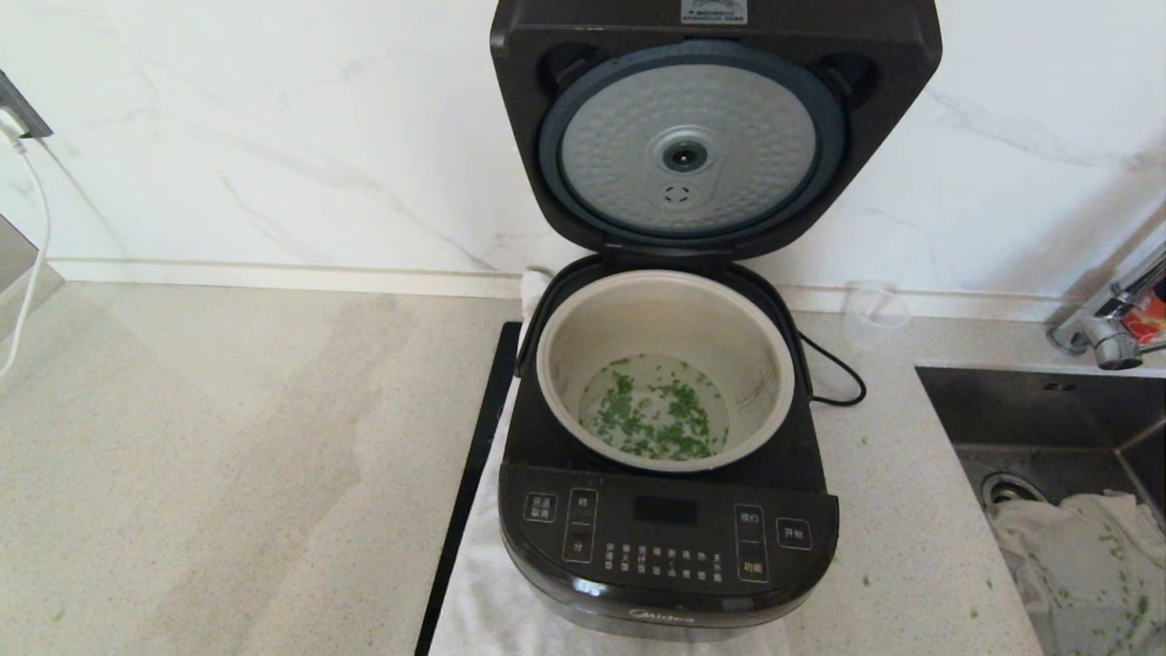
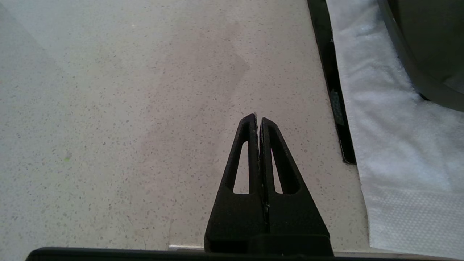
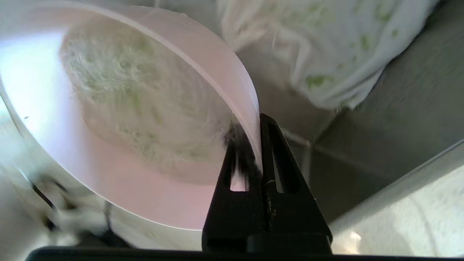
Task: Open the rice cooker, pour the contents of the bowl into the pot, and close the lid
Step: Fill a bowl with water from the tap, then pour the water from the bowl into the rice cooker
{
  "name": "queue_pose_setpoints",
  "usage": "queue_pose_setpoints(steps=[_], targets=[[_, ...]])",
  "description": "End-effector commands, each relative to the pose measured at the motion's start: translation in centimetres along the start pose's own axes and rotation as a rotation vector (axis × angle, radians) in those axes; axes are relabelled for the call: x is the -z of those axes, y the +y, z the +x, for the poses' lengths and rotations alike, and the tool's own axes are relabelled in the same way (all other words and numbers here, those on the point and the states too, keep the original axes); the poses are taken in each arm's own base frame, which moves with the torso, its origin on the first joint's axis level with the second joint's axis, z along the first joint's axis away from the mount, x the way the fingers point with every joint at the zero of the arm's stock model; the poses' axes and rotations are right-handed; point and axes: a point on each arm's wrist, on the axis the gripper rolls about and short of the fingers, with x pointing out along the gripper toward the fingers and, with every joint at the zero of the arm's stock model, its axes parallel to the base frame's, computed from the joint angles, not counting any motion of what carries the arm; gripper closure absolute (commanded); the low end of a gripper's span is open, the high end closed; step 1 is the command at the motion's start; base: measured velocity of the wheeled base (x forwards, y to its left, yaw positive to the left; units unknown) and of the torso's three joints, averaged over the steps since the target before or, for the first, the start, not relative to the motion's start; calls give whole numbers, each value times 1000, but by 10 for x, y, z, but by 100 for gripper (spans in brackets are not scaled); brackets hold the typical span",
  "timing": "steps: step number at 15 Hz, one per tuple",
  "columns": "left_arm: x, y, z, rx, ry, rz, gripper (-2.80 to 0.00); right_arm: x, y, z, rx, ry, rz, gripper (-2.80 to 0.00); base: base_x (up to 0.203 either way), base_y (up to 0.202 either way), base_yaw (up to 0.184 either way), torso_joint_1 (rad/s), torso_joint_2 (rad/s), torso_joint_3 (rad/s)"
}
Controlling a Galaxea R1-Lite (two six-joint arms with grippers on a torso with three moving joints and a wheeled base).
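Nearest, the bowl (image 3: 119,174) is gripped by its rim in the right gripper (image 3: 260,123), over the sink (image 1: 1048,410). The left gripper (image 2: 259,119) is held closed and empty beside the rice cooker (image 1: 669,538). Farther back, green bits (image 1: 654,419) are seen in the pot (image 1: 765,337), under the raised lid (image 1: 715,137), closer to the left arm.

lid (image 1: 716,128) cropped at the top edge; bowl (image 3: 119,145) blurred and cut off; both arms unseen from the head camera.

Countertop (image 1: 228,437): lying speckled beige, carrying stray green flecks.
Towel (image 1: 483,592): lying white beside a black strip (image 1: 469,492).
Sink (image 1: 1048,410): holding a crumpled, green-flecked cloth (image 1: 1084,556).
Faucet (image 1: 1116,314): standing behind.
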Motion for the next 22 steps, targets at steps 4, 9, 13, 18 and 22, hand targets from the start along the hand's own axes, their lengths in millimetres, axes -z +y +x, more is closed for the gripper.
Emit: queue_pose_setpoints(steps=[4, 9, 13, 18, 22], targets=[[0, 0, 0, 0, -1, 1, 0, 92, 79, -41, -45, 33, -278, 0, 0, 0, 0, 0, 0, 0], [0, 0, 0, 0, -1, 1, 0, 186, 141, -67, -70, 116, -567, 0, 0, 0, 0, 0, 0, 0], [0, 0, 0, 1, -1, 1, 0, 254, 166, -86, -118, 191, -755, 0, 0, 0, 0, 0, 0, 0], [0, 0, 0, 0, -1, 1, 0, 318, 190, -108, -195, 301, -894, 0, 0, 0, 0, 0, 0, 0], [0, 0, 0, 0, -1, 1, 0, 352, 208, -114, -249, 383, -982, 0, 0, 0, 0, 0, 0, 0]])
